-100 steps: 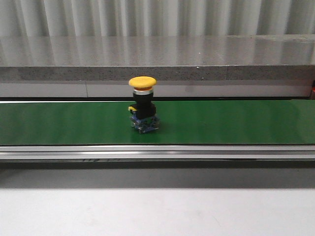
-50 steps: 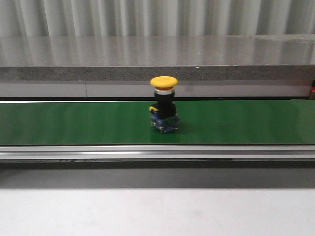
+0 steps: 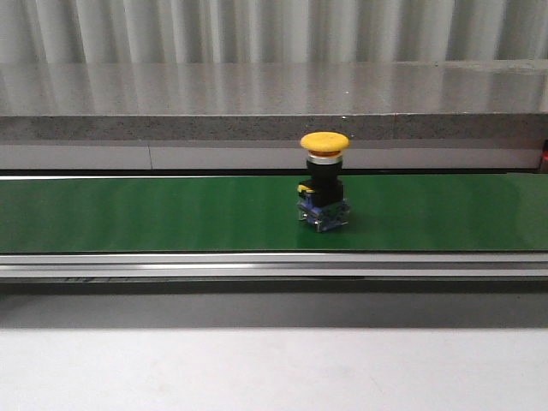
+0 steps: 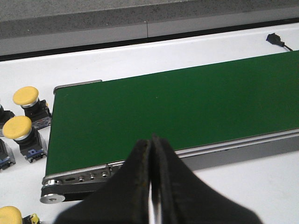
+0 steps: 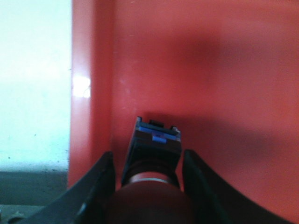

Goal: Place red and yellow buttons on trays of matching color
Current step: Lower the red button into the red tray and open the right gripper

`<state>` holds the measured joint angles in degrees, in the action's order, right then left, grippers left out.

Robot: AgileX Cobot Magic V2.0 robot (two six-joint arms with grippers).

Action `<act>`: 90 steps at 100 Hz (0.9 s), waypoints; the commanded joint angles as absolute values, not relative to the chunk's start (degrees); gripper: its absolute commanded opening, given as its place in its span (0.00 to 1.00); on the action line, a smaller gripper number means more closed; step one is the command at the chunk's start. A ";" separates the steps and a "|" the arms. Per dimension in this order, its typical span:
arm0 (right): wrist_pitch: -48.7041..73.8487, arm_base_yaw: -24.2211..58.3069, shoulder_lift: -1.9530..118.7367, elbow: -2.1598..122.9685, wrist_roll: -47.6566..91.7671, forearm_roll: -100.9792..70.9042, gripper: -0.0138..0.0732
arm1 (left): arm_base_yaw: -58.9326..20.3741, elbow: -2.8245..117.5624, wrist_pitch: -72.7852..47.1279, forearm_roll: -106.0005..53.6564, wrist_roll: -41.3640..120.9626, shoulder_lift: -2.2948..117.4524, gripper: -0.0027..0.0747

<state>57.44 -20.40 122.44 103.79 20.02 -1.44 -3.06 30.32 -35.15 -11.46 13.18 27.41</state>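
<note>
A yellow button (image 3: pixel 324 184) with a black and blue body stands upright on the green conveyor belt (image 3: pixel 128 214), right of centre in the front view. Neither gripper shows there. My left gripper (image 4: pixel 152 140) is shut and empty, hanging over the belt's near rail. Three more yellow buttons (image 4: pixel 17 128) stand on the white table beside the belt's end. My right gripper (image 5: pixel 147 156) is closed on a red button over the red tray (image 5: pixel 210 70). The button (image 5: pixel 154 140) is held between its fingers, which touch it on both sides. The yellow tray is out of view.
A grey stone ledge (image 3: pixel 257 103) runs behind the belt, and a metal rail (image 3: pixel 257 265) along its front. A black cable plug (image 4: pixel 275 39) lies on the white table beyond the belt. The red tray's edge (image 5: pixel 74 93) borders the white table.
The yellow button has travelled to the right along the belt, from left of centre to right of centre, staying upright.
</note>
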 commanded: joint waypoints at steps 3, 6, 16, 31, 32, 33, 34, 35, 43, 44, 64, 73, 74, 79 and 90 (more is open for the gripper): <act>55.60 -20.30 119.55 105.85 24.09 -3.14 0.31 | -3.61 31.82 -30.88 -12.21 12.89 27.63 0.01; 55.45 -20.30 119.73 105.85 24.09 -3.20 0.31 | -3.61 31.82 -30.88 -12.21 12.89 27.63 0.01; 55.40 -20.30 119.87 105.85 24.09 -3.20 0.34 | -3.61 31.82 -30.88 -12.21 12.89 27.63 0.01; 55.07 -20.30 119.87 105.85 24.09 -3.20 0.59 | -3.61 31.82 -30.88 -12.21 12.89 27.63 0.01; 55.05 -20.30 119.87 105.85 24.09 -3.20 0.61 | -3.61 31.82 -30.88 -12.21 12.89 27.63 0.01; 54.98 -20.30 119.87 105.85 24.09 -3.20 0.63 | -3.61 31.82 -30.88 -12.21 12.89 27.63 0.01; 54.99 -20.30 119.87 105.85 24.09 -3.20 0.65 | -3.61 31.82 -30.88 -12.21 12.89 27.63 0.01; 54.93 -20.30 119.87 105.85 24.09 -3.20 0.67 | -3.61 31.82 -30.88 -12.21 12.89 27.63 0.01; 54.28 -20.30 119.87 105.85 24.09 -3.20 0.74 | -3.61 31.82 -30.88 -12.21 12.89 27.63 0.01; 54.28 -20.30 119.87 105.85 24.09 -3.20 0.74 | -3.61 31.82 -30.88 -12.21 12.89 27.63 0.01; 53.72 -20.61 118.00 105.85 23.71 -4.98 0.71 | -3.61 31.82 -30.88 -12.21 12.89 27.63 0.01; 53.96 -20.95 115.81 105.85 22.74 -5.53 0.71 | -3.61 31.82 -30.88 -12.21 12.89 27.63 0.01; 54.03 -21.01 115.39 105.85 22.63 -5.53 0.71 | -3.61 31.82 -30.88 -12.21 12.89 27.63 0.01; 54.77 -21.10 113.92 105.85 21.77 -5.53 0.71 | -3.61 31.82 -30.88 -12.21 12.89 27.63 0.01; 56.21 -21.14 110.66 105.51 19.64 -6.66 0.71 | -3.61 31.82 -30.88 -12.21 12.89 27.63 0.01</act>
<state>56.41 -20.66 116.85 103.80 21.12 -5.18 -3.06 30.32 -35.15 -11.46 13.18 27.41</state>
